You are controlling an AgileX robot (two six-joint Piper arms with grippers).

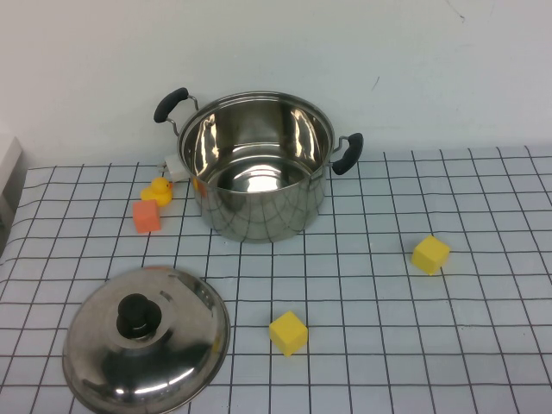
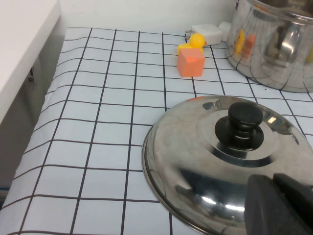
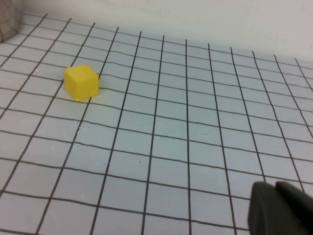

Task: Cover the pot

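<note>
The pot (image 1: 259, 216), shiny steel with two black side handles, stands open and empty at the back middle of the checked table; it also shows in the left wrist view (image 2: 274, 44). The domed steel lid (image 1: 147, 345) with a black knob (image 1: 136, 316) lies flat at the front left, apart from the pot. Neither gripper shows in the high view. In the left wrist view my left gripper (image 2: 276, 203) hangs well above the table in front of the lid, short of the knob (image 2: 243, 122), fingers together and empty. My right gripper (image 3: 279, 208) is shut and empty above bare table.
An orange block (image 1: 147, 216), a yellow duck (image 1: 159, 190) and a white object (image 1: 175, 168) sit left of the pot. One yellow block (image 1: 288, 333) lies front middle, another (image 1: 430, 254) at the right, also in the right wrist view (image 3: 81, 82). A white ledge (image 2: 24, 49) borders the table's left.
</note>
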